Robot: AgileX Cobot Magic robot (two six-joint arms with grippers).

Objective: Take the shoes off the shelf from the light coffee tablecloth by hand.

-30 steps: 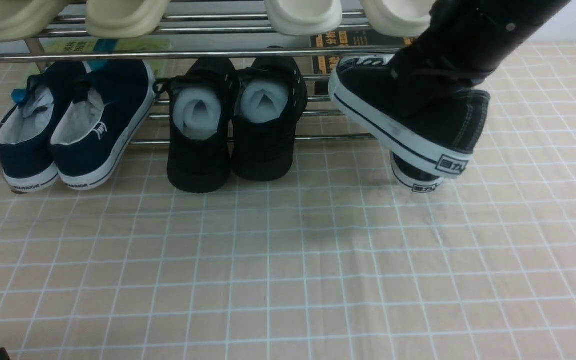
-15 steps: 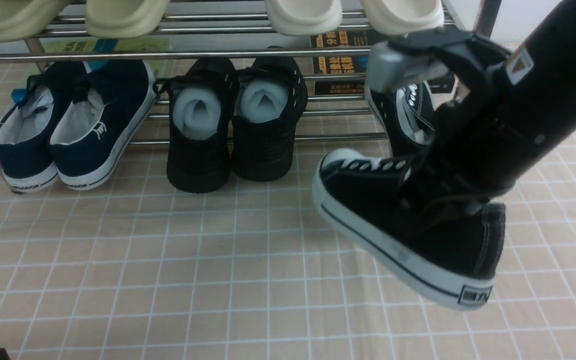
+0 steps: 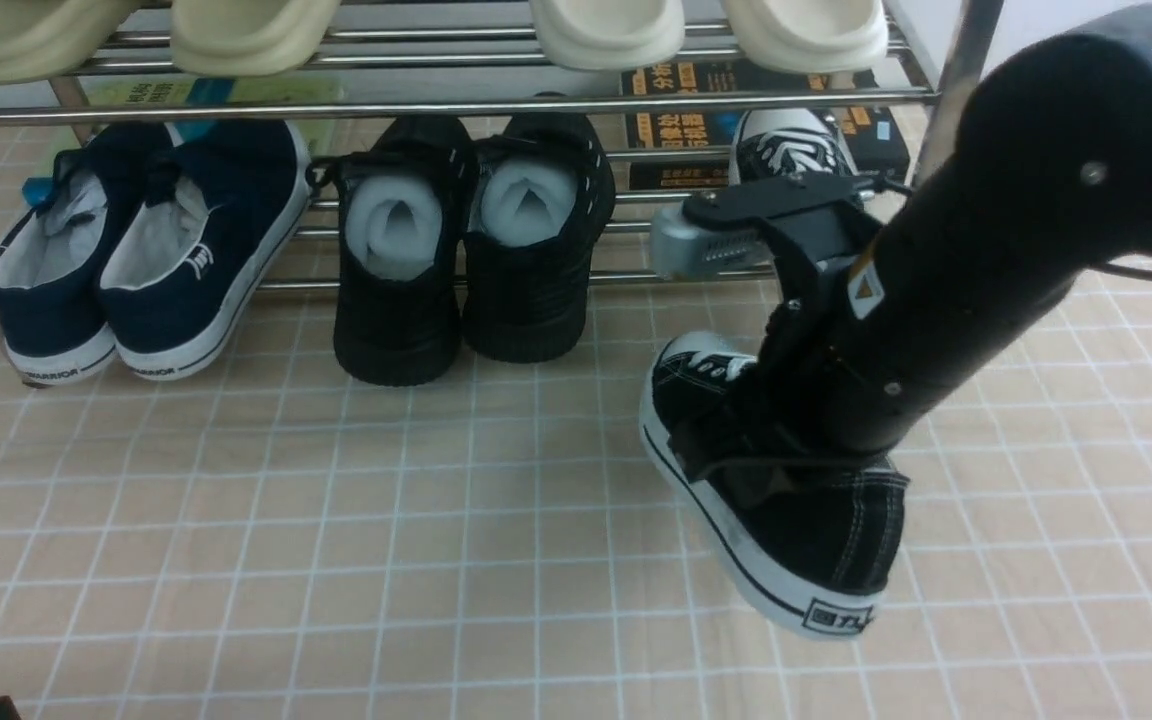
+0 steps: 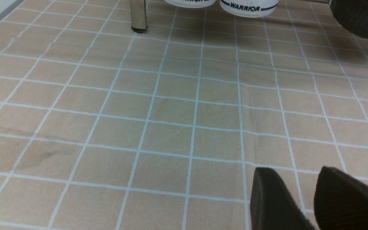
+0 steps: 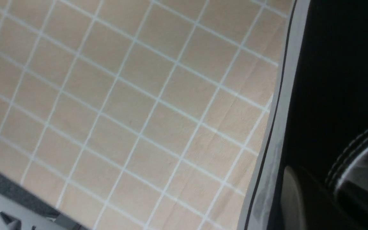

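the right pincer (image 3: 751,450) of a two-armed robot is clenched on the collar of a black canvas sneaker (image 3: 816,550), one jaw inside the opening and one against the outer wall, as the right wrist view shows. the sneaker hangs directly beneath the pincer, tilted, its white toe cap pointing away towards the shelf (image 3: 436,105) and its heel on the near side. it is low over the light coffee tablecloth (image 3: 336,520), and whether the sole touches the cloth cannot be told.

its mate (image 3: 786,145) sits on the lower bars of the shelf, just beyond the pincer and partly hidden by the wrist. further off to the pincer's left stand an all-black pair (image 3: 466,260) stuffed with white foam and a navy pair (image 3: 146,250). pale slippers (image 3: 706,30) line the top tier above.

the left pincer (image 4: 308,204) waits well away to the left, its jaws a little apart with only bare cloth between them.

the step in hand looks to be setting down the first sneaker in front of the shelf, which would put the job about halfway. the next move calls for lowering until the sole lies flat, then releasing and lifting straight up so the inner jaw does not catch the collar. after that, reaching the mate means going in low under the front bar and staying clear of the upright leg (image 3: 946,100) beside it.
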